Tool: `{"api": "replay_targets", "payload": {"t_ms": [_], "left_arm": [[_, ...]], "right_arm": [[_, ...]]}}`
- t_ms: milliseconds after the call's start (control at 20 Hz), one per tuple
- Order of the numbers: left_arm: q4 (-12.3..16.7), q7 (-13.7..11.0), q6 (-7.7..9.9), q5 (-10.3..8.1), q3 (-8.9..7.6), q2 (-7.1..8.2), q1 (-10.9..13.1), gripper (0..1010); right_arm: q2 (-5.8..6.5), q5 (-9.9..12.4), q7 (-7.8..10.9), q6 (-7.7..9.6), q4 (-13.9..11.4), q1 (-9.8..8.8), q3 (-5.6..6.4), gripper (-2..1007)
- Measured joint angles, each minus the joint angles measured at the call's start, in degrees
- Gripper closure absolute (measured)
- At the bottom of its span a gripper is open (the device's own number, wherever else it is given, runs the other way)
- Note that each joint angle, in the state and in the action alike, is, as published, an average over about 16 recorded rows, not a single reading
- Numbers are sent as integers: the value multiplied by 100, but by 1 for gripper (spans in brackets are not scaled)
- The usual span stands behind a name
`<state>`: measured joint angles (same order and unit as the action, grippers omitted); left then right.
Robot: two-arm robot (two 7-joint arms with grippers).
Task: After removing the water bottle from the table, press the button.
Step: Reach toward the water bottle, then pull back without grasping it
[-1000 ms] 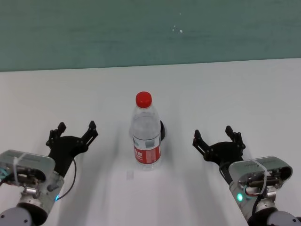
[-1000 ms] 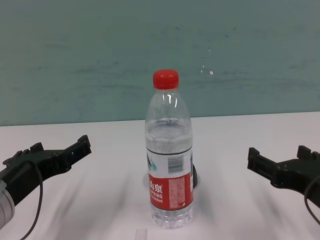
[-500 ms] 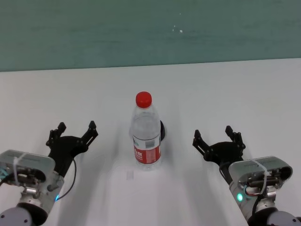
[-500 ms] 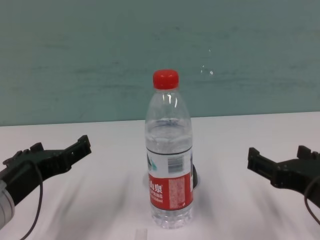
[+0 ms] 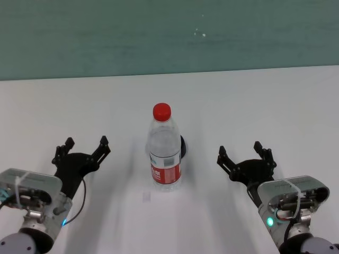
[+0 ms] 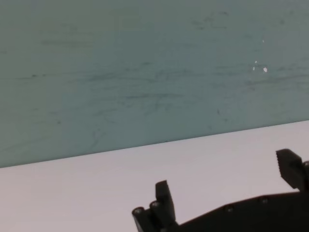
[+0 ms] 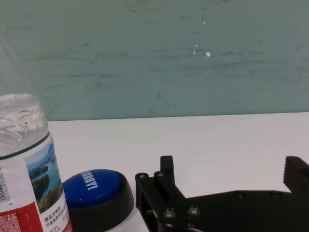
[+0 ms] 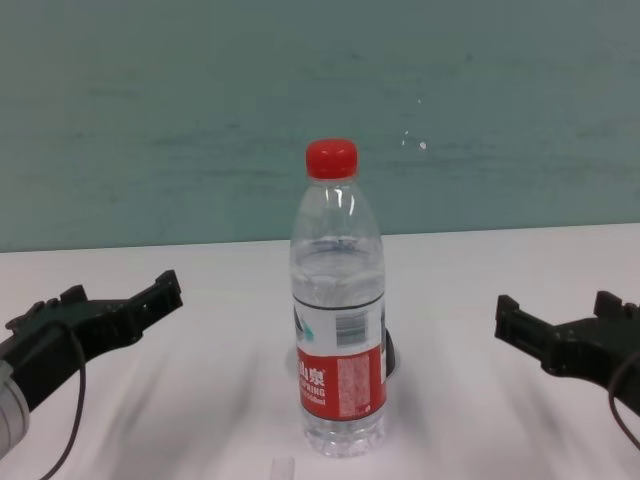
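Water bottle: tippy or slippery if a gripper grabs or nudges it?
The water bottle stands tall on a narrow base, so a high nudge would probably tip it. Its clear, smooth plastic wall looks thin, likely flexing under squeeze and somewhat slippery. It looks nearly empty, so probably light. Left gripper and right gripper are both open, apart from it.

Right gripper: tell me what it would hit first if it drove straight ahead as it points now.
Probably nothing: the open right gripper aims past the water bottle and button, over bare table, toward the far wall.
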<state>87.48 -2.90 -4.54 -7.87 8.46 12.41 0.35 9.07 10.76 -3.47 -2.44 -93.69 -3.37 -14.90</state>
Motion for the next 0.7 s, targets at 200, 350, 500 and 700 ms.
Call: {"api": "replay_targets", "payload": {"t_ms": [200, 350, 500, 700], "left_arm": [[0, 0, 0, 0, 0, 0, 0, 7], [0, -1, -1, 0, -1, 0, -1, 7], [-3, -15, -15, 0, -20, -5, -5, 7], [-3, -53, -52, -2, -73, -19, 0, 7]], "right_arm": [[0, 0, 0, 0, 0, 0, 0, 3], [0, 0, 0, 0, 0, 0, 0, 3], [0, 0, 0, 0, 0, 0, 0, 3], [0, 0, 0, 0, 0, 0, 0, 3]]}}
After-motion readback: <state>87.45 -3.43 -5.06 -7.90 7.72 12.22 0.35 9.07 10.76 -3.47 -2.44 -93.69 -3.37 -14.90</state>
